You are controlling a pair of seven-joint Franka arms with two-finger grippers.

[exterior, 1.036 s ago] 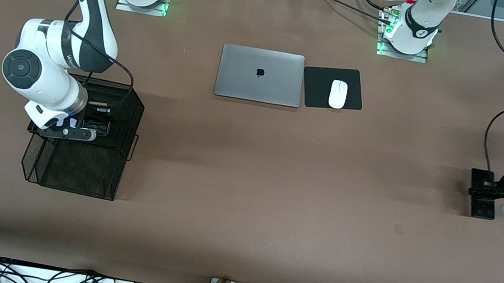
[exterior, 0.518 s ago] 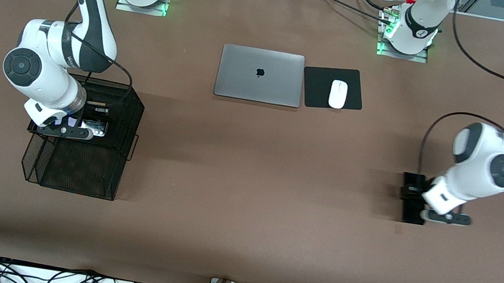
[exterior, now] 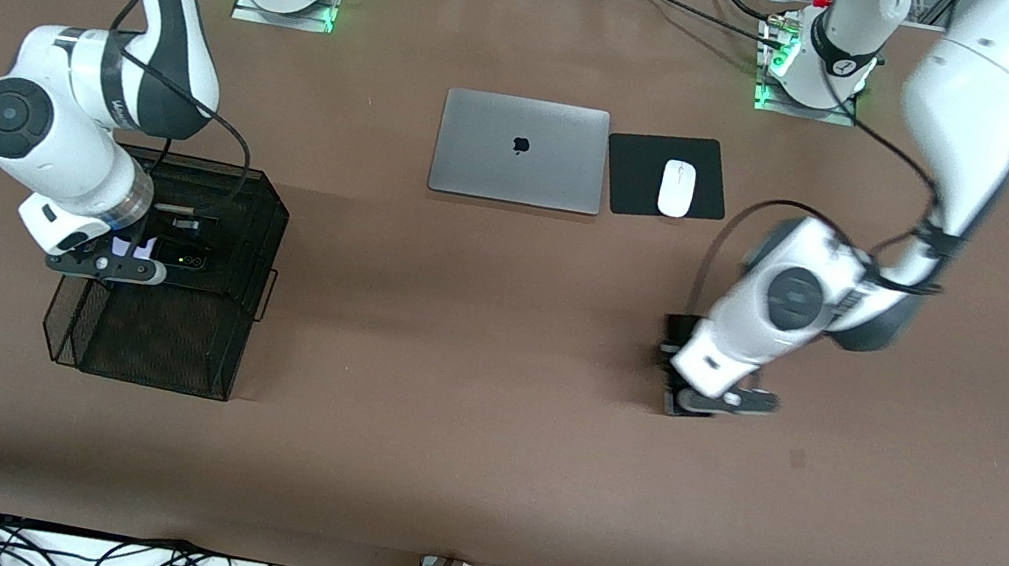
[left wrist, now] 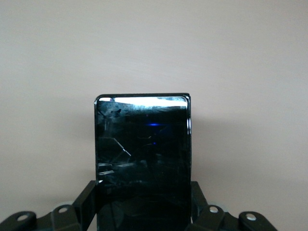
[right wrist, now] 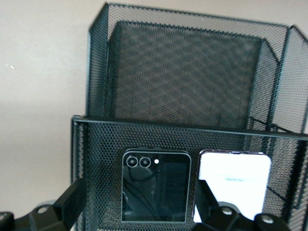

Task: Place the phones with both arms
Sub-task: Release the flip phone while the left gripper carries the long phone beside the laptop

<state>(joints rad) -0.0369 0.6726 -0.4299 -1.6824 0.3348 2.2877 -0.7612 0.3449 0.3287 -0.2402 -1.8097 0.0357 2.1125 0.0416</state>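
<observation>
A small squarish black phone [exterior: 186, 258] [right wrist: 155, 185] and a pale lilac-white phone [exterior: 133, 248] [right wrist: 234, 185] lie side by side in the upper tier of a black mesh basket [exterior: 268, 215] [right wrist: 96, 159] toward the right arm's end of the table. My right gripper [exterior: 163, 237] [right wrist: 139, 204] hovers just above the black one, open, its fingers [right wrist: 72, 198] clear of the phone's edges. My left gripper [exterior: 683, 384] [left wrist: 144, 207] is shut on the longer black slab phone [exterior: 677, 333] [left wrist: 142, 149], carried low over bare table a little toward the left arm's end from the middle.
A closed silver laptop [exterior: 520, 150] lies mid-table near the bases, with a white mouse [exterior: 676, 189] on a black pad [exterior: 632, 182] beside it. The basket's lower tier [exterior: 151, 339] [right wrist: 192, 82] holds nothing. Cables run along the table's front edge.
The right gripper opened and let the small black phone go in the basket, then drew back slightly. The left arm swept the long black phone from its end of the table toward the middle.
</observation>
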